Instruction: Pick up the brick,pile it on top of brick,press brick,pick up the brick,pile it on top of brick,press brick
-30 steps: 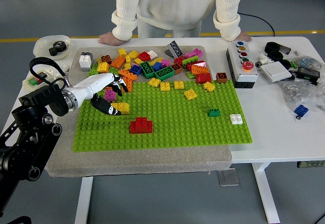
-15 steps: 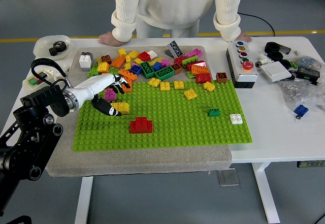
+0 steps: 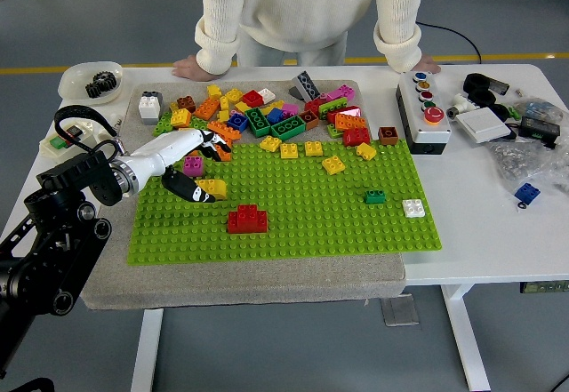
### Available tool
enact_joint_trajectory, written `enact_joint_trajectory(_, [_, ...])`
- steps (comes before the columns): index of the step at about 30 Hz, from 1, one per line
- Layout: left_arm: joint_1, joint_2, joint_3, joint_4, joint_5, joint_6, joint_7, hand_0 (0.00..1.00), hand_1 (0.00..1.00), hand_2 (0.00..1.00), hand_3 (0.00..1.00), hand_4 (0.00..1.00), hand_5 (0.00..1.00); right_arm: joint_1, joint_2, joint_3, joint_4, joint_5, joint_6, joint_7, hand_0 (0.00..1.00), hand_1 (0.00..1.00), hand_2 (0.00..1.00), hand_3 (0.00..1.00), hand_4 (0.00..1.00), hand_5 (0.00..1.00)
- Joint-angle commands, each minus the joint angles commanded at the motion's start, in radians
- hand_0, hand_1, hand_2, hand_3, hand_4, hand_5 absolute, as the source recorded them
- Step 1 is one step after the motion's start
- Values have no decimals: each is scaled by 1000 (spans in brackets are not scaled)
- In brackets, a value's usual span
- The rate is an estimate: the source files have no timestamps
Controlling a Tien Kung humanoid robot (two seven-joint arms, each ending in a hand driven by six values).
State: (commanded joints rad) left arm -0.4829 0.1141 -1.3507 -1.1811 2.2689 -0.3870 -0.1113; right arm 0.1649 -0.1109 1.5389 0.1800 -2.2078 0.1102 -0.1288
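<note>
At left of the green baseplate (image 3: 293, 214), left hand (image 3: 197, 163) lowered with fingers spread, holding nothing, thumb beside a yellow brick (image 3: 212, 188), magenta brick (image 3: 193, 166) under the palm; poised for a pick. Red stack (image 3: 246, 220) nearby, awaiting another layer.

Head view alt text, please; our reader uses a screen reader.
The robot's left hand reaches over a green baseplate beside a magenta brick and yellow brick. A person stands behind a pile of loose bricks.

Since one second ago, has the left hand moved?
Yes, slightly: the left hand has drifted while staying at about the same height.
</note>
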Motion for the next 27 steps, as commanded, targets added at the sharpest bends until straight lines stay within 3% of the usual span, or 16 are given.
enact_joint_trajectory(2, [0,1,4,6,0,13,-8,777,711,658,671,998,44,0,0,-1,0,0,0,0,741,649,718,592,797,313])
enact_joint_trajectory(6, [-2,1,15,20,0,33,-18,777,711,658,671,998,44,0,0,-2,0,-1,1,1,741,649,718,592,797,313])
enact_joint_trajectory(27, [-44,0,64,-9,0,-56,95,747,677,608,664,998,46,1,-4,-4,0,-4,3,-1,741,651,719,589,797,313])
